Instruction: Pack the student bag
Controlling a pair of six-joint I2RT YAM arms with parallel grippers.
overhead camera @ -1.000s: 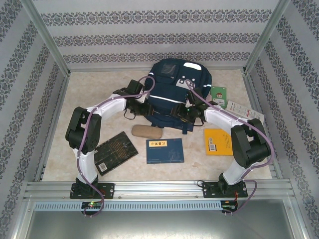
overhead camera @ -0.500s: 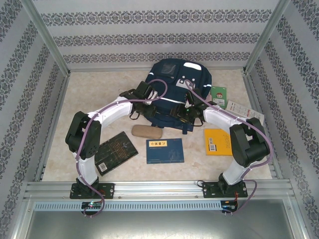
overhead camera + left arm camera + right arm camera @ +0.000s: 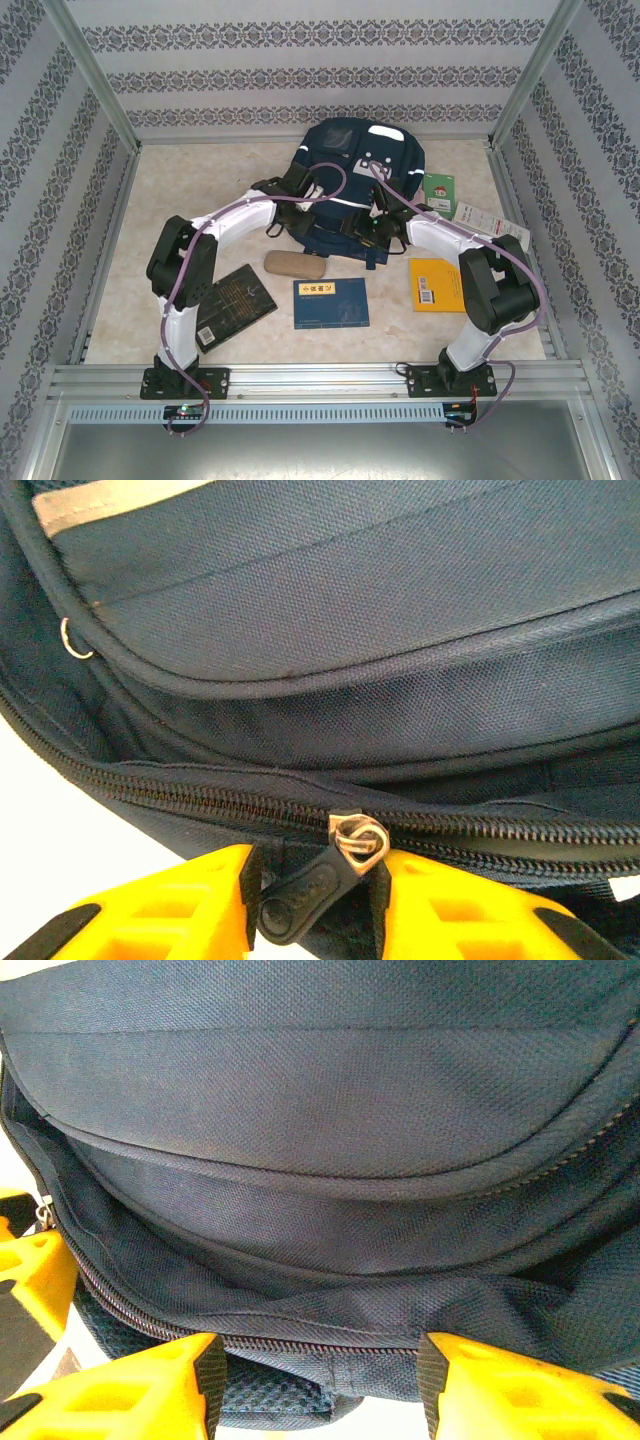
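One student bag sitting far-centre on the worktop, still being unzipped by the look of it; nothing appearing packed yet. Right gripper jaws standing apart astride its rim, cannot tell if clamping. Lying outside: three books, namely black book, blue book and yellow book; one green booklet; one white leaflet; one tan case. Left gripper jaws closing on the one zipper pull.

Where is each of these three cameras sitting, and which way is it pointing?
Top view: fixed above and behind the arms, looking down on the table and backpack; both arms show.
Left wrist: rides the left arm, looking close at the backpack's zipper; the left gripper is closing on the zipper pull.
Right wrist: rides the right arm, facing the backpack's side; the right gripper straddles its edge.
Shared: both wrist views show that zipper.
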